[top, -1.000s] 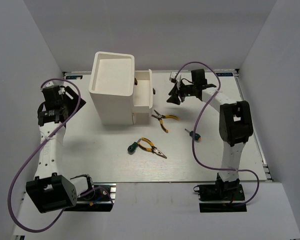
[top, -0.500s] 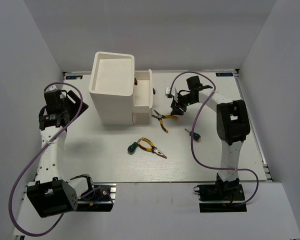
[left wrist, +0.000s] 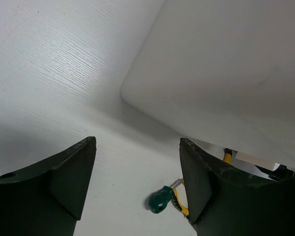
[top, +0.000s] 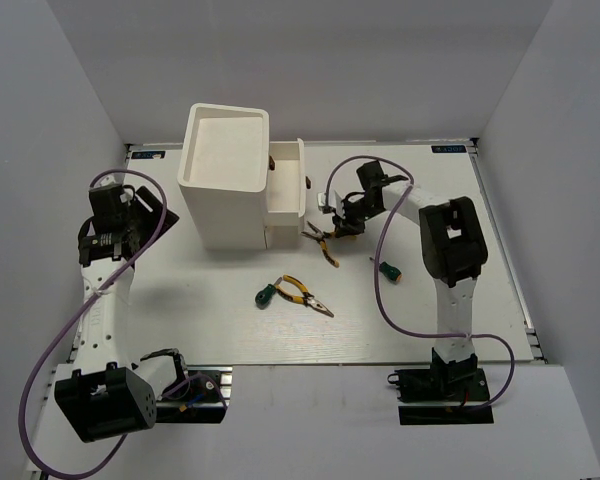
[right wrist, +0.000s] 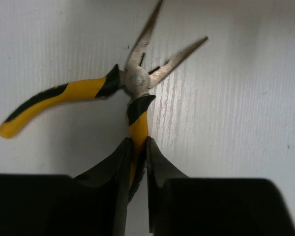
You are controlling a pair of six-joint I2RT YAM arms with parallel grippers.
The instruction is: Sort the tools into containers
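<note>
My right gripper point(top: 340, 228) is shut on one handle of the yellow-and-black pliers point(right wrist: 132, 83), which lie open on the table by the drawer unit; they also show in the top view point(top: 323, 240). A second pair of pliers point(top: 306, 293) lies mid-table beside a stubby green screwdriver point(top: 266, 294). Another green screwdriver point(top: 387, 268) lies to the right. The white box unit point(top: 224, 175) has a drawer point(top: 288, 180) pulled out. My left gripper point(left wrist: 137, 182) is open and empty, left of the unit, with the green screwdriver point(left wrist: 162, 197) far off between its fingers. The thin screwdrivers are out of view.
White walls close in the table at the back and both sides. The box unit's corner point(left wrist: 137, 93) hangs close over the left wrist view. A lower drawer point(top: 282, 237) sticks out slightly under the open one.
My right gripper has come down from near the back of the table onto the pliers by the drawers and shut on a handle. My left arm has shifted slightly nearer.
</note>
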